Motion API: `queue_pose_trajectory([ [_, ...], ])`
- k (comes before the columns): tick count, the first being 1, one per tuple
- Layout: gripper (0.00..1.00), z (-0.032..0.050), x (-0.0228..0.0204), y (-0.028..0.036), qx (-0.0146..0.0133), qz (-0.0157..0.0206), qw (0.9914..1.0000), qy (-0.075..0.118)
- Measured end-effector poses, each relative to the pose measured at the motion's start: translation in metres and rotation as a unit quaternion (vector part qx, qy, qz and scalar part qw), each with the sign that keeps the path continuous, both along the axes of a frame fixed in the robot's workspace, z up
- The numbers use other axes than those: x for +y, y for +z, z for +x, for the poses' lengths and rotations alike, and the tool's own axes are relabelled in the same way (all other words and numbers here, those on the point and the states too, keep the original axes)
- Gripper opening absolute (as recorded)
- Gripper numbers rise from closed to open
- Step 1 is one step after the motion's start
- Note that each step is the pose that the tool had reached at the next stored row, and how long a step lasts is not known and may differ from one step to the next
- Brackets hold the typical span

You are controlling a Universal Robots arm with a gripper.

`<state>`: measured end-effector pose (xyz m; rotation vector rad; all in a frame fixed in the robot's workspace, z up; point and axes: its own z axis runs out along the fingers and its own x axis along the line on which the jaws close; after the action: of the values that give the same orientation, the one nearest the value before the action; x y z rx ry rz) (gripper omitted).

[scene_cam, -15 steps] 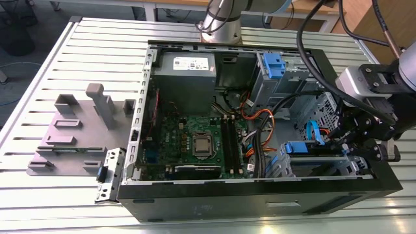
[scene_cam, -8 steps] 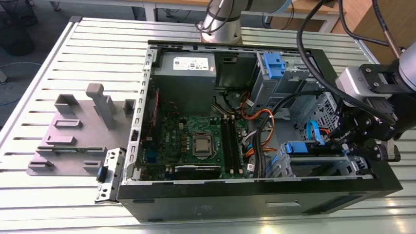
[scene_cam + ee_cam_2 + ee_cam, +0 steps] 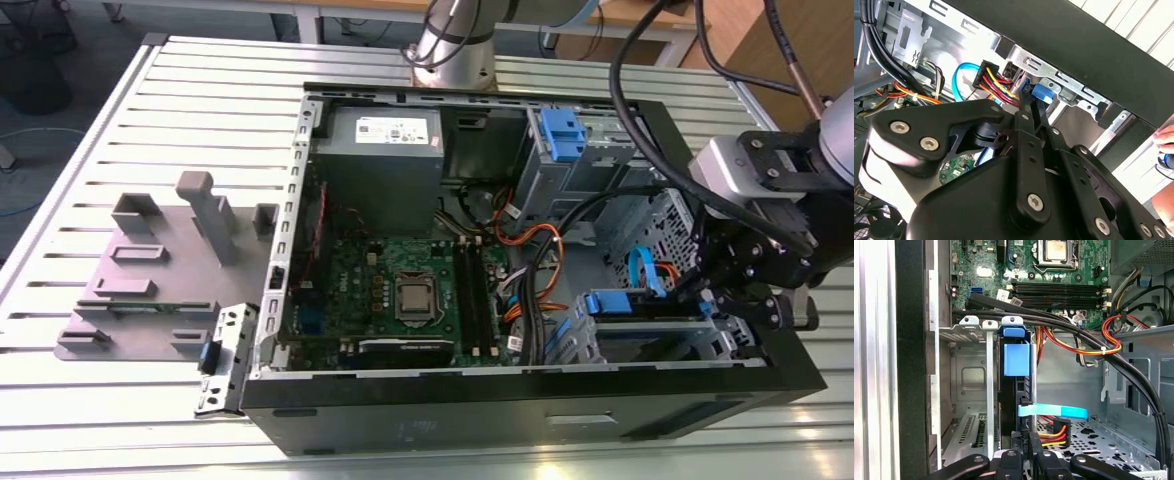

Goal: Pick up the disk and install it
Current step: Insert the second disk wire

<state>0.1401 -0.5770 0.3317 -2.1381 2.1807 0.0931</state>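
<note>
Inside the open computer case point(image 3: 534, 405) on the slatted metal bench point(image 3: 174, 130), the claw point(image 3: 727, 300) hangs at the corner nearest the exterior view's right, over the lower drive bay. There the disk point(image 3: 627, 302) shows as a blue bracket tab standing upright in the bay, with a light-blue flat cable point(image 3: 641, 268) looping above it. The first wrist view looks along the bay from the claw's side: the disk point(image 3: 1015, 385) stands on edge as a dark slab between silver rails point(image 3: 989, 385), its blue bracket at the far end, and the light-blue cable point(image 3: 1054, 411) and a plug of red, yellow and black wires point(image 3: 1051, 432) lie at its near end, just past the claw point(image 3: 1026, 460). The fingers look narrow there, close on either side of the disk's near edge, though I cannot tell if they grip it. The second wrist view shows the claw point(image 3: 1026, 107) from behind, its black linkage reaching to the blue bracket point(image 3: 1041, 92), and a green circuit board underneath. The exterior view takes in the motherboard point(image 3: 400, 290), the grey power supply point(image 3: 380, 150) and a grey fixture plate point(image 3: 147, 280) beside the case.
</note>
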Motion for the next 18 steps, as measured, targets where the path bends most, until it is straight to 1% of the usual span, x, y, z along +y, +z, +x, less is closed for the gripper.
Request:
queue_pose_trajectory([
  [5, 0.17, 0.0000, 0.0000, 0.0004, 0.0000, 0.0003, 1.00000, 0.000],
  [8, 0.17, 0.0000, 0.0000, 0.0039, 0.0000, 0.0015, 1.00000, 0.000],
  [11, 0.17, 0.0000, 0.0000, 0.0046, 0.0000, 0.0040, 0.99999, 0.000],
  [14, 0.17, -0.0019, 0.0000, 0.0044, -0.0002, 0.0057, 0.99998, 0.000],
  [16, 0.17, -0.0046, 0.0000, 0.0045, -0.0006, 0.0056, 0.99998, 0.000],
  [18, 0.17, -0.0051, -0.0001, 0.0043, -0.0006, 0.0056, 0.99998, 0.000],
])
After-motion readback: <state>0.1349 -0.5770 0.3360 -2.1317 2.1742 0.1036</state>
